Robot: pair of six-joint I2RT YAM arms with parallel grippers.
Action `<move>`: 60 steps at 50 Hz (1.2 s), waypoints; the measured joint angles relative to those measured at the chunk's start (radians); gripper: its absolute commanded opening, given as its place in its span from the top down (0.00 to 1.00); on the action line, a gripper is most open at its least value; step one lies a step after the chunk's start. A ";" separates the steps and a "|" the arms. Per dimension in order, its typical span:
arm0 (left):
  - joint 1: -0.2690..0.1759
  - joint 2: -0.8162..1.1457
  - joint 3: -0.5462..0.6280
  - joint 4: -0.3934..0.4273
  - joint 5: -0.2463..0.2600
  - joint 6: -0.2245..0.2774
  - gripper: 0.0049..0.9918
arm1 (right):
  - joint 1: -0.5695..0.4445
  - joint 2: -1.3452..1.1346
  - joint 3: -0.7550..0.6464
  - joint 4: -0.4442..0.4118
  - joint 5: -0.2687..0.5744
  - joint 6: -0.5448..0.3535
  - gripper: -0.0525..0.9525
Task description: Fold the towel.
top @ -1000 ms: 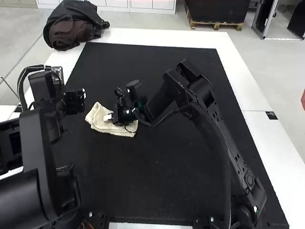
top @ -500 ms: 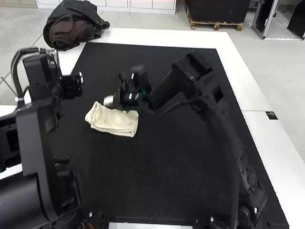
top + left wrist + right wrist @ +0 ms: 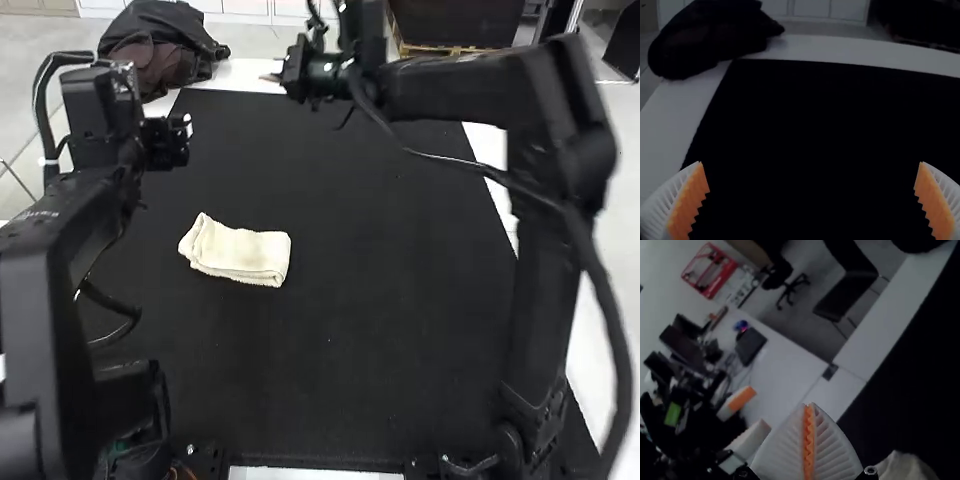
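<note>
High view: towel (image 3: 237, 252) lies folded in layers as a compact oblong on the table (image 3: 235, 76), toward the left edge, well in from the near and far edges. Its left end is uneven, with a peaked corner. No tool touches it.

Step, as judged: main folds look made; clearing the towel or a last squaring is in hand. To do well: keep both tools high until clear, so that no fingertip drags a layer. If squaring, come down lightly on the peaked end, press rather than pull, then lift straight up. If refolding, part the right fingers first and pinch only the loose layer. Risk: a deep pinch would shift the whole stack.

Pose: right arm (image 3: 460, 90), elbow high, crosses toward the far left corner; right tool (image 3: 809, 405) is closed on itself, empty. Left arm (image 3: 60, 230) follows the left edge; left tool (image 3: 810, 162) has fingers wide apart, empty.
</note>
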 measured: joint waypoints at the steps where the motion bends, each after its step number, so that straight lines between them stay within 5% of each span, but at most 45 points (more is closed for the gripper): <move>1: -0.015 -0.009 0.004 -0.002 -0.006 -0.001 0.03 | -0.002 -0.022 -0.014 -0.003 0.004 -0.003 0.68; 5: -0.072 -0.051 0.021 -0.022 -0.032 -0.003 0.03 | -0.012 -0.129 -0.074 -0.023 0.016 -0.012 0.43; 9: -0.130 -0.100 0.031 -0.042 -0.065 -0.006 0.03 | -0.040 -0.253 -0.136 -0.043 0.033 -0.027 0.02; 13: -0.169 -0.154 0.032 -0.055 -0.096 -0.007 0.03 | -0.084 -0.372 -0.190 -0.050 0.051 -0.053 0.03; 23: -0.185 -0.334 0.032 -0.045 -0.172 -0.007 0.03 | -0.230 -0.698 -0.316 -0.079 0.148 -0.122 0.03; 51: -0.204 -0.922 -0.051 -0.062 -0.237 -0.021 0.03 | -0.603 -1.550 -0.583 -0.143 0.331 -0.331 0.03; 60: -0.204 -0.920 -0.080 -0.010 -0.241 0.010 0.03 | -0.701 -1.810 -0.697 -0.100 0.488 -0.428 0.03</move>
